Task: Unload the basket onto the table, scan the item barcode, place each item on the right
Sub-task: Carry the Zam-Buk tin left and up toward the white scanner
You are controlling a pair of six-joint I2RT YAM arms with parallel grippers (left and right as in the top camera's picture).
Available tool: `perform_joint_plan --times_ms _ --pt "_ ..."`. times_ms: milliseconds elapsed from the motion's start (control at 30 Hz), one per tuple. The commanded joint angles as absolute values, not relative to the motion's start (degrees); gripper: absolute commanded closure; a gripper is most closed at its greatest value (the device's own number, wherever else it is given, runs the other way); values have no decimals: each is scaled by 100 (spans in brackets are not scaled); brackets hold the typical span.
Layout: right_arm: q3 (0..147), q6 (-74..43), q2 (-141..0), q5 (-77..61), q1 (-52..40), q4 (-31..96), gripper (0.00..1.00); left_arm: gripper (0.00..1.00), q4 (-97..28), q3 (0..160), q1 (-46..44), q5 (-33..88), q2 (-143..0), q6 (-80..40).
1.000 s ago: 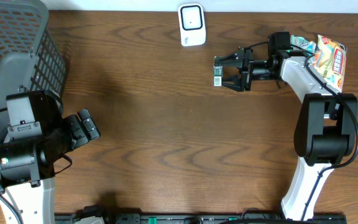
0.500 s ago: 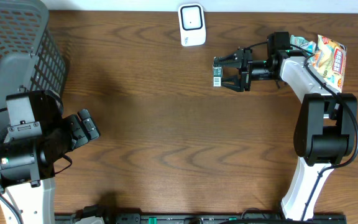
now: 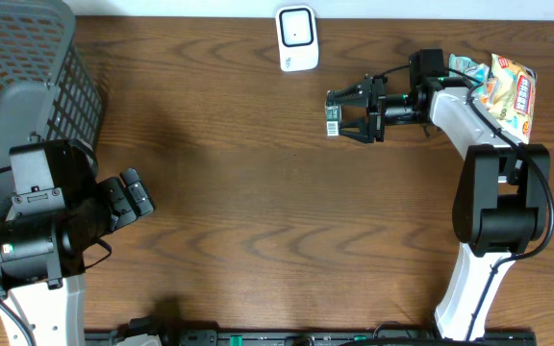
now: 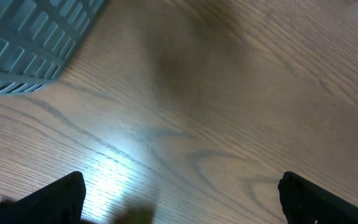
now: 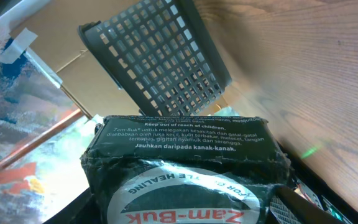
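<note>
Item: small dark box (image 3: 332,117) printed "Zam-Buk", with white warning text on one face. It is held in the right gripper (image 3: 342,112), whose two fingers close from either side on the box at a middling spread. In the overhead view a white barcode label on the box faces up.

Position: the box is over the far half of the table (image 3: 258,211), to the right of the white scanner (image 3: 296,38) and nearer the robot than it, apart from it and not touching. The scanner stands at the far edge.

Right arm: reaches leftward from its base, past a bright snack packet (image 3: 513,91) lying at the far right.

Left gripper (image 3: 135,195): jaws spread wide, nothing between them, bare wood and a corner of the basket in its wrist view. It sits near the left edge, beside the grey mesh basket (image 3: 27,86) in the far left corner
</note>
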State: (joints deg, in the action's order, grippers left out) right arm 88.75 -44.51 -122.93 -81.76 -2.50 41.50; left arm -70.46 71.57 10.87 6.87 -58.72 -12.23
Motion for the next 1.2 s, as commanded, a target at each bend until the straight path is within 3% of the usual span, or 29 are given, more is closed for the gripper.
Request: perform_joint_plan --times_ms 0,333,733,933,1167 --pt "8849 -4383 -12221 -8191 -294 4156 41 2 -7048 7144 1118 593 -5872 -1278" --pt "8849 -4431 -12221 -7170 -550 4154 41 2 -7048 7144 1118 593 -5872 -1278" --pt "8849 -4580 -12221 -4766 -1205 3369 46 2 -7048 7144 1118 593 -5872 -1278" --pt "8866 -4545 -12221 -3581 -1546 2604 41 2 -7048 7144 1118 593 -5872 -1278" --pt "9437 -4007 -12221 -1671 -1907 2665 40 2 -7048 7144 1118 593 -5872 -1275"
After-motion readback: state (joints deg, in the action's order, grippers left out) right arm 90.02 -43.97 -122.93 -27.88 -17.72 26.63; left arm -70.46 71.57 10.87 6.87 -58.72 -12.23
